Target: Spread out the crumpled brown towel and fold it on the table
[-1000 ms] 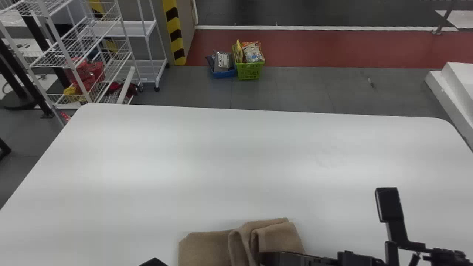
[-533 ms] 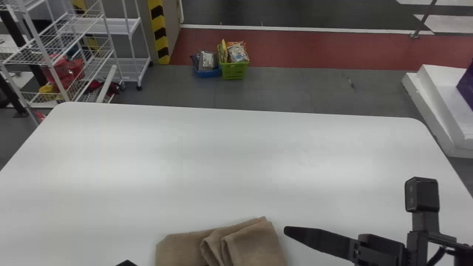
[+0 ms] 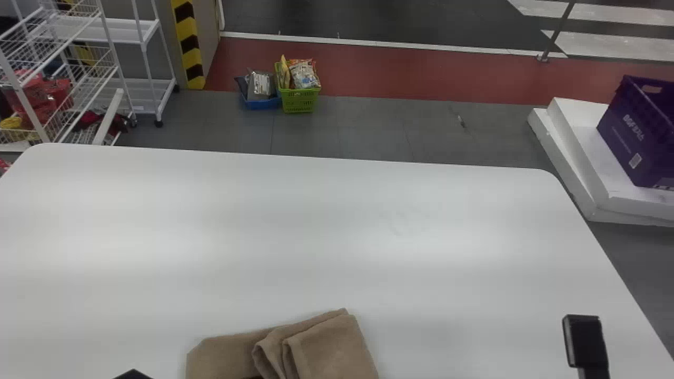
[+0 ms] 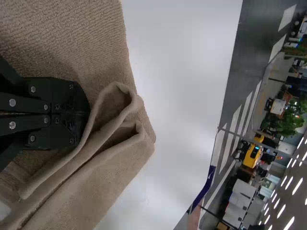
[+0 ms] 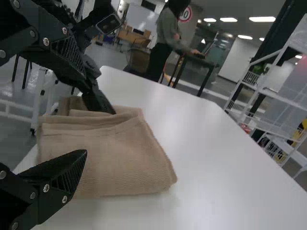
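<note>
**Brown towel, partly folded, with the left gripper closed at its folds and the right gripper spread and empty.**

The brown towel [image 3: 331, 347] lies on the white table [image 3: 316, 226], at the bottom edge of the head view and left of its centre line. One part is flat; beside it, cloth is doubled over in layers whose creases run toward the robot. The left wrist view shows the folded edge in profile, as two loose, rounded loops [image 4: 117, 103] lying next to each other, with bare table beyond the towel's border.

The left gripper [image 3: 133, 375] enters at the bottom edge of the head view. In the left wrist view its two fingers [image 4: 72, 112] are drawn together over the towel, just beside the loops. The right wrist view shows its tip against the cloth; whether any fabric is pinched cannot be told.

The right gripper [image 3: 584, 342] stands on the right of the head view, well apart from the towel. In the right wrist view its fingers [image 5: 53, 179] are wide apart, with nothing between them.

Background: a white wire rack [image 3: 113, 63] at left; a blue basket [image 3: 261, 103] and a green basket [image 3: 299, 100] on the floor; and a purple crate [image 3: 637, 131] on white blocks [image 3: 574, 152] at right.
</note>
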